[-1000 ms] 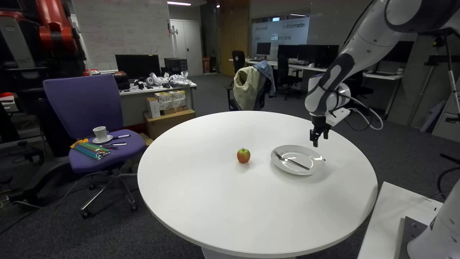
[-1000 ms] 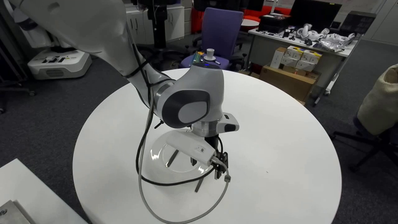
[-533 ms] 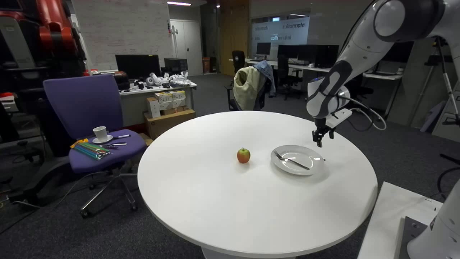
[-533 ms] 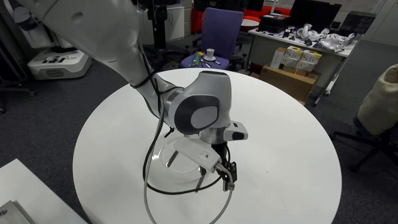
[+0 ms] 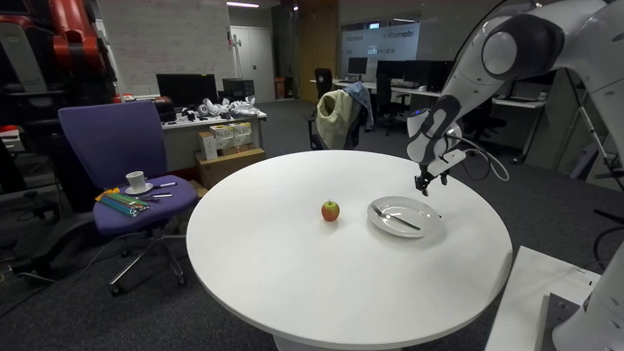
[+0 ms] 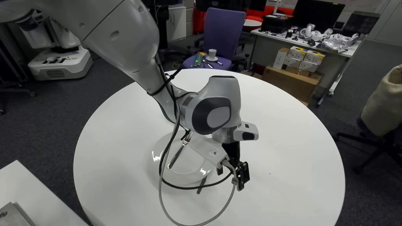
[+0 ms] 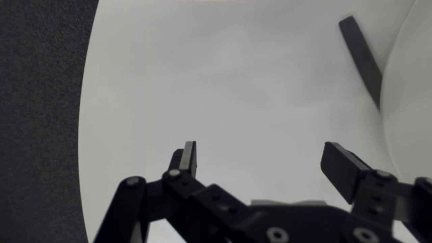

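My gripper (image 7: 260,145) stands open above the white round table (image 7: 236,84), with nothing between its fingers. In the wrist view a white plate (image 7: 411,101) lies off to the right, and a dark handle (image 7: 361,57) runs partly under its rim. That handle (image 6: 201,185) also shows beside the plate in an exterior view, close to the gripper (image 6: 230,180). Its other end is hidden. A fork (image 5: 402,222) rests on the plate (image 5: 431,223). Farther along the table sits a red-green apple (image 5: 330,210); the arm's exterior view from behind does not show it.
The table edge and dark floor (image 7: 37,118) border the wrist view's left side. A purple chair (image 5: 141,200) holds a cup (image 5: 136,180) on a saucer, a packet of coloured pencils (image 5: 122,202) and pens. A side table (image 5: 546,278) carries the robot base. Cables hang from the wrist.
In an exterior view the gripper has moved rightward, away from the plate, uncovering the fork's head. The arm's upper links have swung across too. The gripper has stayed open; plate and apple have not moved.
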Motion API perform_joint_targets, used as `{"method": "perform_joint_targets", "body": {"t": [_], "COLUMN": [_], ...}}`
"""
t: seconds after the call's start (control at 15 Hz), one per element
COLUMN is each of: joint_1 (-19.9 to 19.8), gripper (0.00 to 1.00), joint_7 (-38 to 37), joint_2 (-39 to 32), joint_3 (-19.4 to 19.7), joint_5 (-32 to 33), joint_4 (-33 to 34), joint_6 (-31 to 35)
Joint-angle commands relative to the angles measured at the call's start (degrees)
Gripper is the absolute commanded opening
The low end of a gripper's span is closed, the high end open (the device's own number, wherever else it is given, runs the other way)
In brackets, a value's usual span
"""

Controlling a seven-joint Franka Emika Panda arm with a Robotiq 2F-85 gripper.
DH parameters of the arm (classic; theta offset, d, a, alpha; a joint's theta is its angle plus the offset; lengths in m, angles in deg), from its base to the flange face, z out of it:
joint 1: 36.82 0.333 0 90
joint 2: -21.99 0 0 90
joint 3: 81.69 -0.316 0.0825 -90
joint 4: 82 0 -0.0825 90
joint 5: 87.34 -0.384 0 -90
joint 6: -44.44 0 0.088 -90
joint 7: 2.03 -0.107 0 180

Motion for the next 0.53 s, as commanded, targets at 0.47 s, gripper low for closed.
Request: {"method": "perform_joint_targets", "body": {"t": [0.47], "joint_1": [5.3], "gripper": [1.0], "joint_7": [-9.9], "joint_2": [-5.0], "joint_3": [1.4], "joint_5": [0.0], "joint_4": [7.0], "joint_6": [8.1]}}
